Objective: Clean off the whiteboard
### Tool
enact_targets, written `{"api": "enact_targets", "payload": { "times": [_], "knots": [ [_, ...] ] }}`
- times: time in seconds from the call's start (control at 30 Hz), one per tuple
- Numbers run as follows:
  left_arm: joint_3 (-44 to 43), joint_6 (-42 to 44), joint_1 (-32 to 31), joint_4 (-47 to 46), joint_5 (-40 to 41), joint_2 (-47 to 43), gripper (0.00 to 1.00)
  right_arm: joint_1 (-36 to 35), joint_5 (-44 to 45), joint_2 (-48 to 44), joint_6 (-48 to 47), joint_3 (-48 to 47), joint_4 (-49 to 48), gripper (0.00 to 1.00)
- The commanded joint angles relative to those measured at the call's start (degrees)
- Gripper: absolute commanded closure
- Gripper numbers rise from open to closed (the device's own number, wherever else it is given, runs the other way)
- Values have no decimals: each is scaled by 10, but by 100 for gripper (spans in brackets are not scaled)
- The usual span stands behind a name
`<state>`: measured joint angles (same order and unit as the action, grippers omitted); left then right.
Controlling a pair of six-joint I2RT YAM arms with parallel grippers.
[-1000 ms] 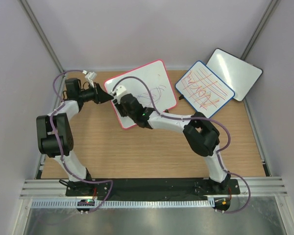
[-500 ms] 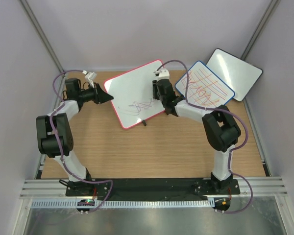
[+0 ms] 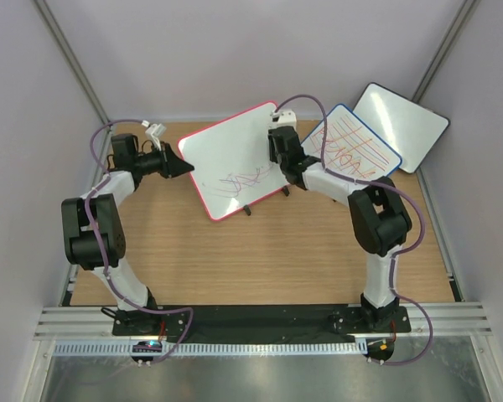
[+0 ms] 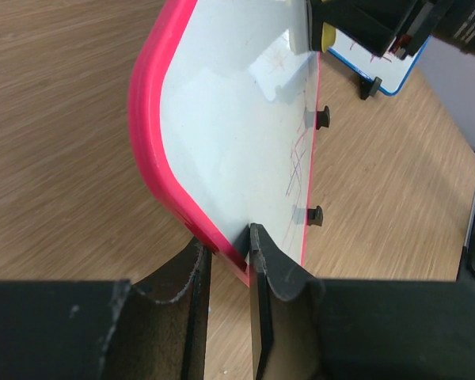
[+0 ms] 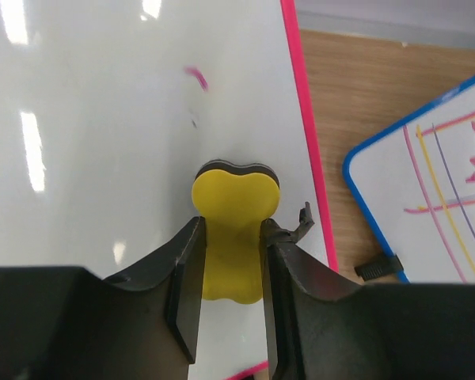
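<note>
Top external view puts the whiteboard (image 3: 235,155) at the back middle of the table (image 3: 260,260), turned at an angle, its pink frame between the two arms; purple-red scribbles (image 3: 239,180) run across its lower part, and two small black feet (image 3: 247,209) stick out beyond its near edge. The left gripper (image 3: 184,166) meets the board's left corner; the left wrist view shows its two fingers (image 4: 261,261) pinched on the pink frame there (image 4: 237,119), with the board standing steeply above the wood (whether the far edge touches the table is hard to tell). The right gripper (image 3: 278,155) sits over the board's right side, near the frame; from the right wrist view, its fingers (image 5: 186,269) are clamped on a yellow eraser (image 5: 233,198) whose dark pad is pressed flat against the white surface; a short pink mark (image 5: 196,77) lies just beyond it. A blue-framed board (image 3: 350,152) with red lines lies just beside the right edge; a blank board (image 3: 402,126) lies behind that, partly under it.
</note>
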<state>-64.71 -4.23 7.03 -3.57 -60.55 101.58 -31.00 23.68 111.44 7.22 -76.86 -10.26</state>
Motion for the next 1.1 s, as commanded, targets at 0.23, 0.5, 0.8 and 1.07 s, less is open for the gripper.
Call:
{"api": "enact_targets", "payload": {
  "times": [0.23,0.5,0.8,1.07],
  "knots": [
    [-16,82,-3,1,42,-24,100,24,-36,107,-32,-296,90,99],
    [-16,85,-2,4,40,-27,100,25,-44,46,10,-116,24,99],
    [-14,91,-2,6,40,-30,100,21,-44,-12,47,47,-19,99],
    [-16,89,-2,8,40,-30,100,16,-44,25,16,-93,12,99]
  ]
}}
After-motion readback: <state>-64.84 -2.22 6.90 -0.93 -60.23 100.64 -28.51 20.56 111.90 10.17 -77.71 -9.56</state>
